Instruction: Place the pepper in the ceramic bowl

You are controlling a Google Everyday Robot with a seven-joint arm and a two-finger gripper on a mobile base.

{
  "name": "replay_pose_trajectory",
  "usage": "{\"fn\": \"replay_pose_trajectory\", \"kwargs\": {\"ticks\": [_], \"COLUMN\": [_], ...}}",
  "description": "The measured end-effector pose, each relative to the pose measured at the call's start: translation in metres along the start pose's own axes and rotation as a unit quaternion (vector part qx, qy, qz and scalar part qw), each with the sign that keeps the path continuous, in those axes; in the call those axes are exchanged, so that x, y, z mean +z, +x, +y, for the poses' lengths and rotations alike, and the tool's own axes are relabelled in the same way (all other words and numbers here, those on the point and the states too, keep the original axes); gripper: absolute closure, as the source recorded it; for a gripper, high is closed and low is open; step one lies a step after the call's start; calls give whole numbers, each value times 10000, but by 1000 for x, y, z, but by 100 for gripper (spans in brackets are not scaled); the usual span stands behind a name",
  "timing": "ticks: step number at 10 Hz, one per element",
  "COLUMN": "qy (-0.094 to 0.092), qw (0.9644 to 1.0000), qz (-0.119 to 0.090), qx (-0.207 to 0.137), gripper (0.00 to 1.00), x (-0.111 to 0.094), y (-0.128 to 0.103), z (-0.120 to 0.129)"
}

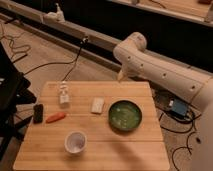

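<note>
The orange-red pepper (55, 117) lies on the left part of the wooden table (100, 155), beside a black block (37, 113). The dark green ceramic bowl (125, 115) sits on the right part of the table and holds nothing. My arm reaches in from the right, above the table's far right corner. The gripper (121, 76) is at its lower end, behind the far edge of the table, beyond the bowl and far from the pepper. It is mostly hidden by the arm.
A white cup (75, 142) stands near the front of the table. A white flat block (97, 104) and a small white bottle (63, 93) sit toward the back. Cables and a blue box (177, 107) lie on the floor around the table.
</note>
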Motion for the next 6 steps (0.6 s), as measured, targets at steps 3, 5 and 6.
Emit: {"fn": "replay_pose_trajectory", "kwargs": {"ticks": [3,5,6], "qy": [-552,-1063,-1429], "qw": [9952,9849,9763], "qz": [-84,-54,14], "qx": [-808,-1363,-1625], "gripper": [20,20,20], "x": [-3,-9,-15], "y": [-3,6,15], "z": [98,167,203]}}
